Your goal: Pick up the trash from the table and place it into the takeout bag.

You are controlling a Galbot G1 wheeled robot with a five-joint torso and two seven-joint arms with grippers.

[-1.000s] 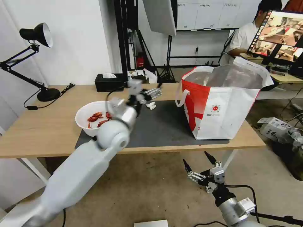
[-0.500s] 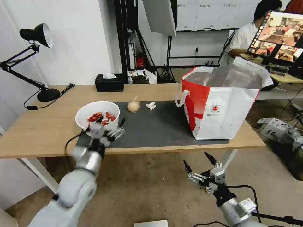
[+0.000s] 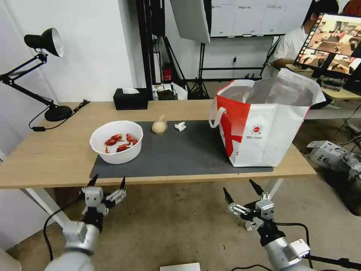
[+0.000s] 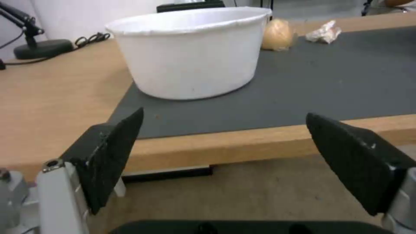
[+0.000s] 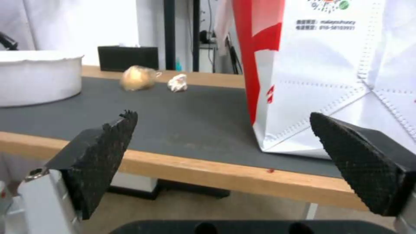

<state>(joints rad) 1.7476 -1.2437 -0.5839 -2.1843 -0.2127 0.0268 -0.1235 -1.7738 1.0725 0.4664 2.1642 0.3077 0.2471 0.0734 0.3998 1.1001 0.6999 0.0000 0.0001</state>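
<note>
On the table, a white bowl of red crayfish shells stands at the left end of the dark grey mat. To the right of it lie a beige knotted lump and a small crumpled white tissue. The red-and-white takeout bag stands open on the right. My left gripper hangs open below the table's front edge, near the bowl. My right gripper is open too, low before the bag.
A black tissue box sits at the table's back edge, and a black desk lamp with its cord at the far left. Boxes and clutter lie on the floor to the right. A person sits at a monitor behind the bag.
My left arm has drawn back from over the mat near the lump and tissue, past the bowl, down below the table's front edge. The right gripper has barely shifted.
</note>
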